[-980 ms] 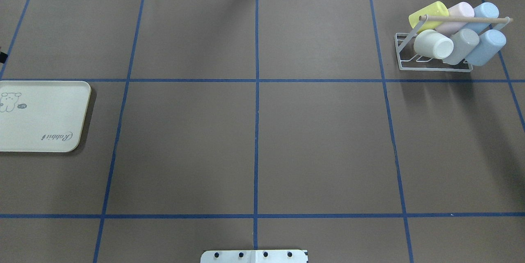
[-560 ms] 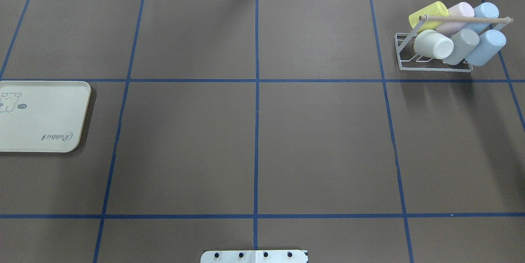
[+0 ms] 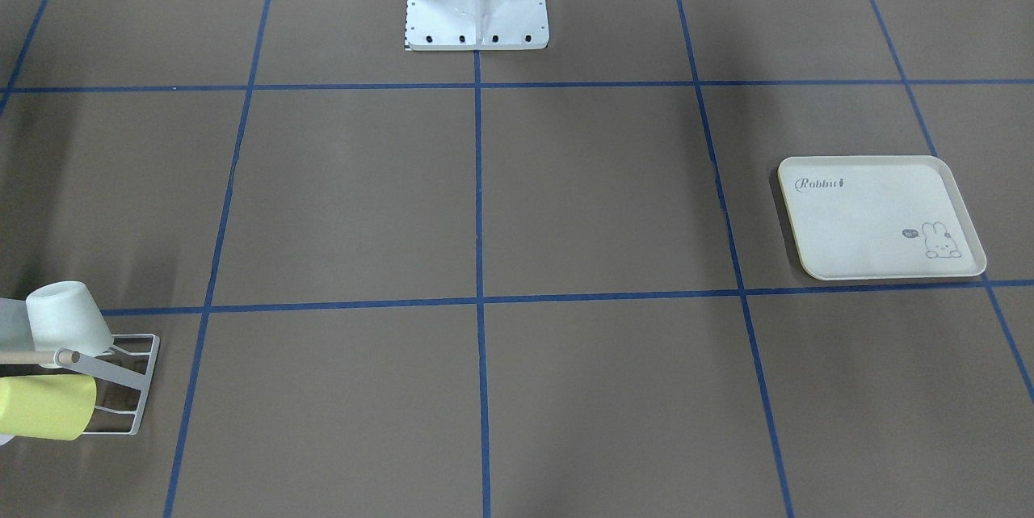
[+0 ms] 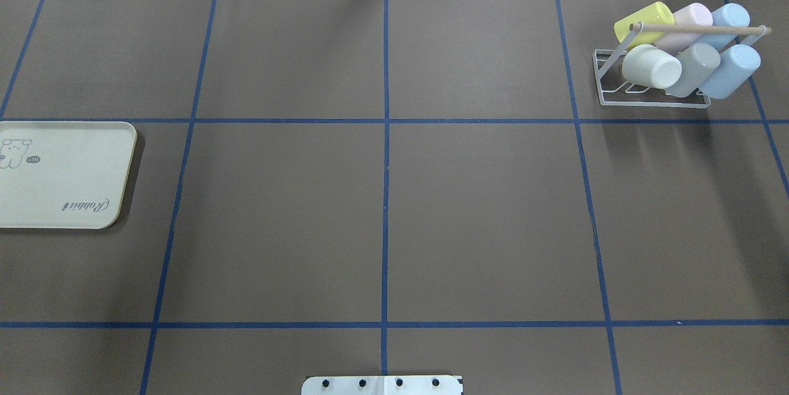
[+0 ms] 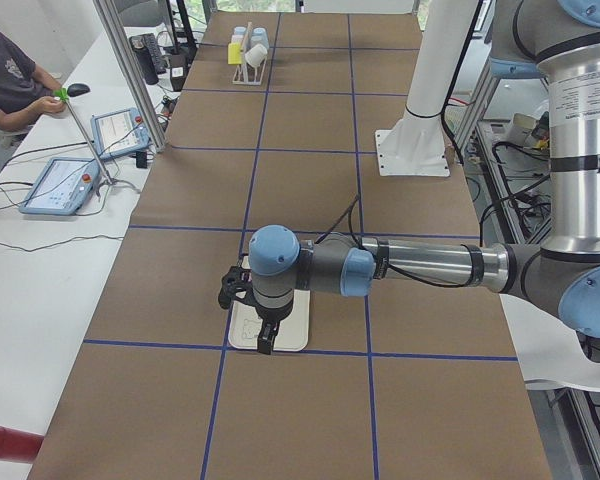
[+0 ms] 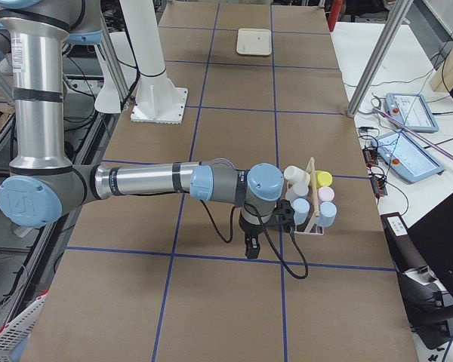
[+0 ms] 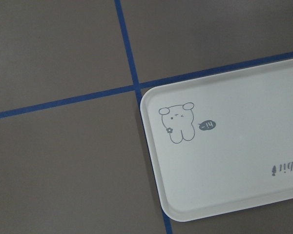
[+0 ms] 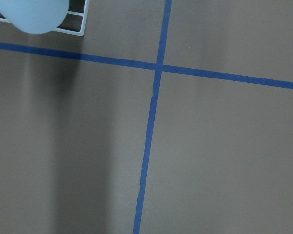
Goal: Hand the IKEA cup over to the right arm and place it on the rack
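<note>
1. IKEA cups [image 4: 696,65], six of them, are sitting tilted on the rack [image 4: 703,29] at the table's [image 6: 211,302] right end.
2. Just beside it, the right gripper [image 6: 251,253] is hanging over the brown table; its claw is empty, but I'm only seeing it side-on, so I cannot tell its opening.
3. Farthest off, the left gripper [image 5: 264,346] is hovering over the rabbit tray [image 4: 92,161]; its claw is empty too, and again I cannot tell its opening.
</note>
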You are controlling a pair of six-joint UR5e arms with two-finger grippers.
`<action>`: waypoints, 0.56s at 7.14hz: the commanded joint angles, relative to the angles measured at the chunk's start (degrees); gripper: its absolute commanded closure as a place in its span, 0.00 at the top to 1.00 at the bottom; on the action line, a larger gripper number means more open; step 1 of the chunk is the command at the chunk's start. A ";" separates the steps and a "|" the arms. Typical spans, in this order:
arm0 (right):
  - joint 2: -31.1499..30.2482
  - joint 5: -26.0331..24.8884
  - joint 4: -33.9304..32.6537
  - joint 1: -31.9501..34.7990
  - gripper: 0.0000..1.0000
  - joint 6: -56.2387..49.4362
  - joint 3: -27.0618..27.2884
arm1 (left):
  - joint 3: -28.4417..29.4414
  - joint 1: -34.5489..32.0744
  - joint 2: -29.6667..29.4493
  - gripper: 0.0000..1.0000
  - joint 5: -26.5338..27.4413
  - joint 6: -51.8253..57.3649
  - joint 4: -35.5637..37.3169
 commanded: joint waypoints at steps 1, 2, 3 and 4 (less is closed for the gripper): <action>0.18 -0.02 0.04 0.00 1.00 1.48 0.02 | 0.14 0.03 0.07 1.00 3.52 -3.80 -0.03; 0.18 -0.02 0.04 0.00 1.00 1.57 0.02 | -0.03 0.03 0.07 1.00 3.18 -4.27 -0.12; 0.18 -0.02 -0.05 0.00 1.00 1.57 -0.06 | 0.05 0.12 -0.02 1.00 3.09 -4.28 -0.03; -0.08 -0.02 -0.05 0.00 1.00 1.49 -0.41 | -0.03 0.21 -0.11 1.00 3.00 -4.28 -0.03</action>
